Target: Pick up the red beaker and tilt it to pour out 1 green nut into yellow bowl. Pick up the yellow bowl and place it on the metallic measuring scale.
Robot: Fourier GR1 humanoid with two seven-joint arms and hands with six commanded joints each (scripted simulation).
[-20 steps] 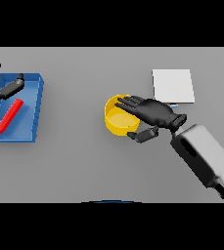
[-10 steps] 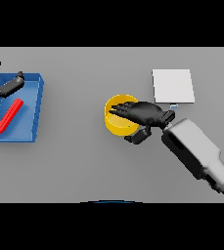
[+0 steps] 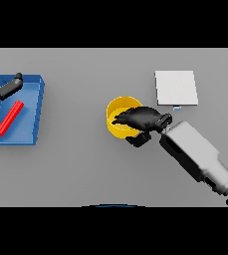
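The yellow bowl [image 3: 117, 107] stands upright on the grey table near the middle. My right hand [image 3: 141, 119] lies over its right rim, fingers curled down into the bowl and the thumb outside its near wall, closing on the rim. The red beaker [image 3: 10, 118] lies on its side in a blue tray [image 3: 36, 102] at far left. My left hand [image 3: 5, 90] hovers over the tray's far left corner with straight fingers, holding nothing and apart from the beaker. The metallic scale [image 3: 176, 87] is a pale square plate up and right of the bowl. No green nut shows.
A small button or display tab [image 3: 176, 108] juts from the scale's near edge, close to my right wrist. My right forearm [image 3: 195, 154] crosses the table from the lower right. Bare grey table lies between the tray and the bowl.
My right hand's fingers went from flat over the bowl to curled down into it, closing on the right rim. The forearm shifted slightly left. Bowl and beaker stayed put; my left hand drifted slightly left.
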